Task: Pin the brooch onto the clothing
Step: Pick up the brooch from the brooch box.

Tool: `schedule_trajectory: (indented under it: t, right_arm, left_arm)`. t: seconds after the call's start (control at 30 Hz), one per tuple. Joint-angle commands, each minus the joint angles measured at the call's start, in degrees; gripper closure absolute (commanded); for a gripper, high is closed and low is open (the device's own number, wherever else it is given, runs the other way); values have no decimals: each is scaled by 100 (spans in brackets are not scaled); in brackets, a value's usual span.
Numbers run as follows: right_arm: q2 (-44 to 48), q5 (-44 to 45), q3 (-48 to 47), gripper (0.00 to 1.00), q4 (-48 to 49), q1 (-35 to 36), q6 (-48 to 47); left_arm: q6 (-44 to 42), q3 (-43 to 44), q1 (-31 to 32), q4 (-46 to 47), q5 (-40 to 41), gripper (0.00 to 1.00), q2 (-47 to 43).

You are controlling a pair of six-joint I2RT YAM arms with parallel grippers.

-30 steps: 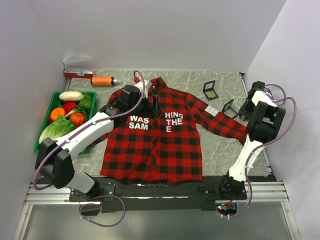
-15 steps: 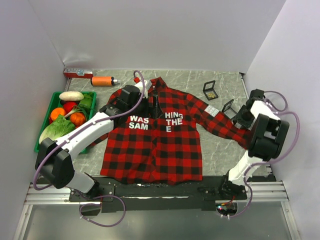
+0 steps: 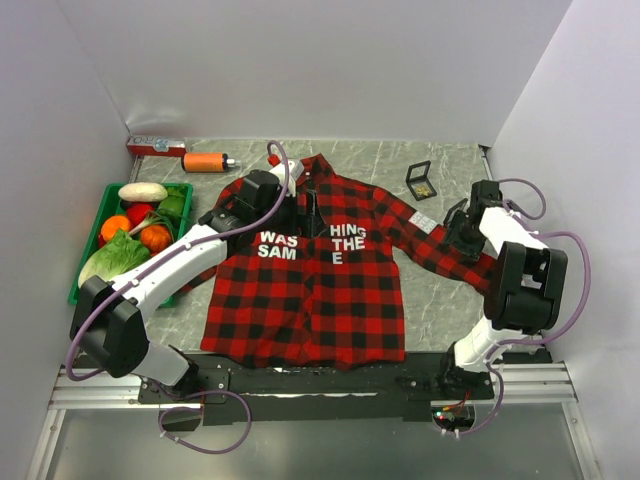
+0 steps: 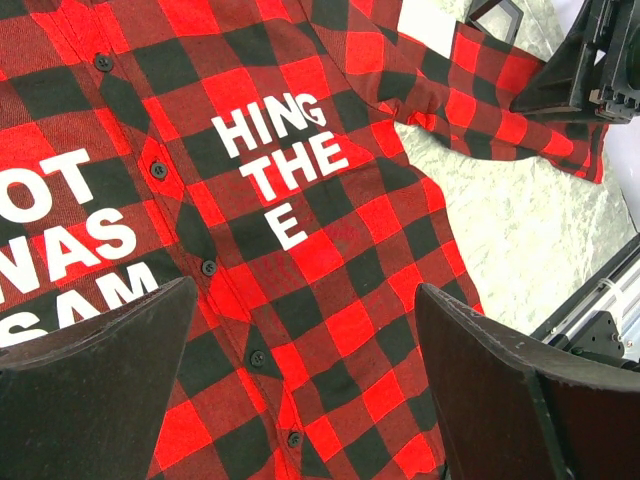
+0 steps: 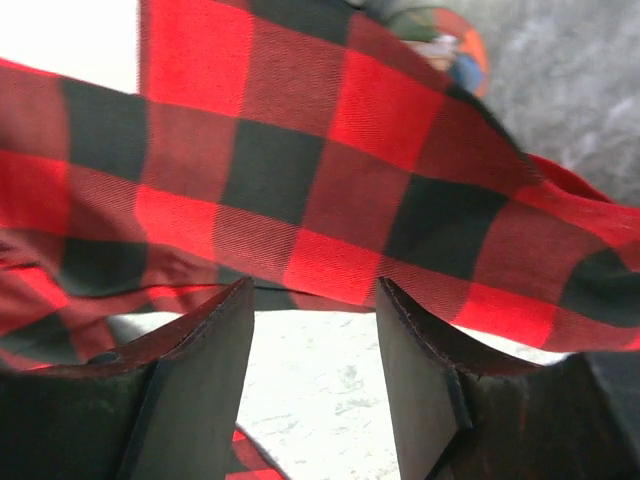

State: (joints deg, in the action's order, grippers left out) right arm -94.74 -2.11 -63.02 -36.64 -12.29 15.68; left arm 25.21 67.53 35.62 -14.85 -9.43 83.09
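Note:
The clothing (image 3: 310, 275), a red-and-black plaid shirt with white lettering, lies flat in the middle of the table. My left gripper (image 3: 300, 200) hovers over its collar and chest, jaws wide open with nothing between them (image 4: 305, 300). My right gripper (image 3: 462, 235) is low over the shirt's right sleeve (image 5: 330, 170), open, with bare table between its fingers (image 5: 313, 290) and the sleeve's edge just past the tips. A small gold piece, apparently the brooch (image 3: 424, 186), lies in an open black box (image 3: 420, 178) behind the sleeve.
A green crate (image 3: 76, 288) of vegetables stands at the left. An orange bottle (image 3: 205, 161) and a red box (image 3: 155, 146) lie at the back left. A white label (image 3: 422, 220) sits on the sleeve. White walls close in on three sides.
My right arm has swung left from the table's right side to hover over the sleeve, covering a small black frame there, and its jaws have widened. The left arm has not moved.

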Motion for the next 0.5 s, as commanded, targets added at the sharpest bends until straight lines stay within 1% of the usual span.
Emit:
schedule_trajectory:
  t: [0.0,0.07,0.13,0.47]
  right_arm:
    - [-27,509,-35,40,17,34,58]
    - [-27,597,53,36,26,104,32]
    - [-10,642,141,34,17,104,31]
    - [-80,791,247,35,-54,289,-13]
  left_arm:
    - [63,156,7,132,-129,4,-214]
    - [80,156,7,132,-164,4,-214]
    - [89,156,7,140,-173,3,-223]
    - [133,138,7,176,-296,3,-240]
